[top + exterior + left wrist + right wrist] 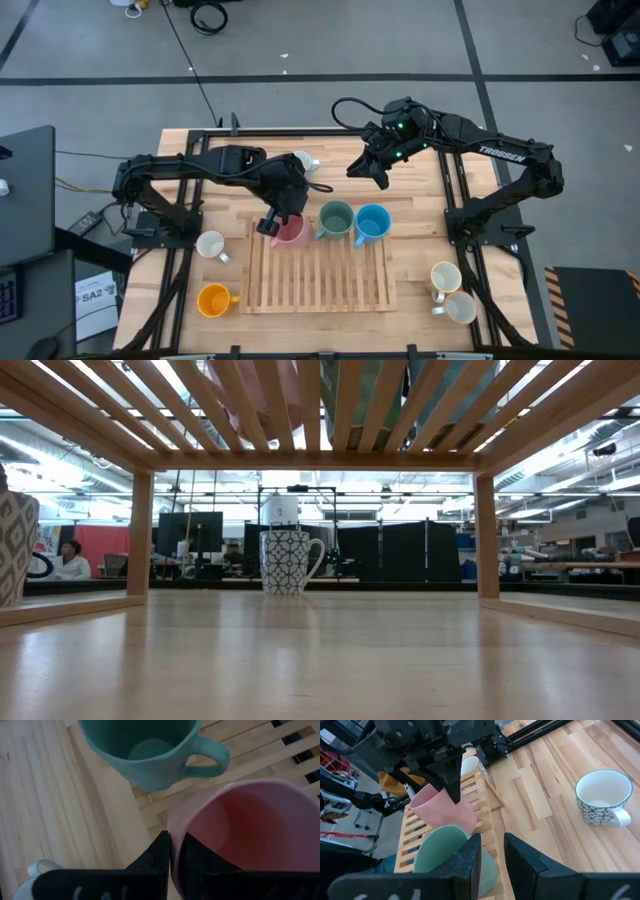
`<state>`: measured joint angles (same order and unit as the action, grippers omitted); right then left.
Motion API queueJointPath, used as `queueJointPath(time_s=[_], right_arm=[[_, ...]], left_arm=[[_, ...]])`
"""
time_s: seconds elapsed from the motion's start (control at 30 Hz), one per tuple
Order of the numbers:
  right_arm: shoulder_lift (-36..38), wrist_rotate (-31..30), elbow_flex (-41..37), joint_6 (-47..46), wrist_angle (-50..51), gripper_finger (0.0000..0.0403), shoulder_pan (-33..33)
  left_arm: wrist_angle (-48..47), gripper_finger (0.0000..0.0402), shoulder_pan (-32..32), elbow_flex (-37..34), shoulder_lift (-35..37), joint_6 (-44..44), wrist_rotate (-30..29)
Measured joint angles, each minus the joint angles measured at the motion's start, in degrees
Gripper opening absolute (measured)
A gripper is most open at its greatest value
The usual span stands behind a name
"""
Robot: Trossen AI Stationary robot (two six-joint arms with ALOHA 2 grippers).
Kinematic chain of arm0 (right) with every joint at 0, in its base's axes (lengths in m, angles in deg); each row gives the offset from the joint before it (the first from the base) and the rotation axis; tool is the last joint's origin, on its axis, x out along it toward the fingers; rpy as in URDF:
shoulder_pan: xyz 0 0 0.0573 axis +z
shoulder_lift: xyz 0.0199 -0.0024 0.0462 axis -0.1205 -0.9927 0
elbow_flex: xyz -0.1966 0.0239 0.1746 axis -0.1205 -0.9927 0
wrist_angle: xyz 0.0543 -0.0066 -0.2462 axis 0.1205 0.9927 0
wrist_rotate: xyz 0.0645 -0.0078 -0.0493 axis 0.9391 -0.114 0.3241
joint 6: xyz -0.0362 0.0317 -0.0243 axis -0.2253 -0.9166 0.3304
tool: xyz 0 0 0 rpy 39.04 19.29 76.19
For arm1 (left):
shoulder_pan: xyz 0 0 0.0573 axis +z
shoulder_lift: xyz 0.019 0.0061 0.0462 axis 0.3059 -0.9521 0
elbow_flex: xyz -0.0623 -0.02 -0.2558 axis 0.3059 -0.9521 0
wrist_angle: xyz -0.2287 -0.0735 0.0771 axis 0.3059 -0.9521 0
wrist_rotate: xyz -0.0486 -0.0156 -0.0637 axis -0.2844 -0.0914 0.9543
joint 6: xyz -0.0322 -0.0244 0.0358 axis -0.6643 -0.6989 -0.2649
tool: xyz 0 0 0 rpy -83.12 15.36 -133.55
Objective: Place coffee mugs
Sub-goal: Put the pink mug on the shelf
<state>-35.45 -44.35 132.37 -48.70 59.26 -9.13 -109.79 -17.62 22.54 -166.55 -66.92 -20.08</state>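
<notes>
A pink mug [291, 233] is tilted over the far left part of a slatted wooden rack [320, 285], in my left gripper [272, 226], which is shut on it. A green mug [335, 218] and a blue mug [372, 222] stand beside it on the rack's far edge. My right gripper [381, 172] is open and hovers above the table beyond the green mug, touching nothing. In the right wrist view its left finger partly hides the green mug [447, 851] below. A white patterned mug [305, 162] stands on the table by the far edge. My left gripper holds the pink mug by its rim wall [175, 822], one finger inside the cup [200, 862] and one outside [159, 855]. It comes slanting down from the table's left side. The mug is tilted; whether its base rests on the slats I cannot tell.
A white mug [212, 245] and an orange mug [213, 299] stand on the table left of the rack. Two cream mugs [446, 278] [461, 307] stand right of it near the front. The near rows of the rack are bare slats. Arm bases stand at both table sides.
</notes>
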Motion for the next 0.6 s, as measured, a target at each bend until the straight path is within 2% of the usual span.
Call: queueJointPath(time_s=[0.2,0.6], right_arm=[[0.0,0.0,0.0,0.0,0.1,0.0090,0.0],[0.0,0.0,0.0,0.0,0.1,0.0090,0.0]], left_arm=[[0.0,0.0050,0.0,0.0,-0.3,0.0,-0.2],[0.0,0.0054,-0.1,0.0,-0.4,0.1,-0.3]])
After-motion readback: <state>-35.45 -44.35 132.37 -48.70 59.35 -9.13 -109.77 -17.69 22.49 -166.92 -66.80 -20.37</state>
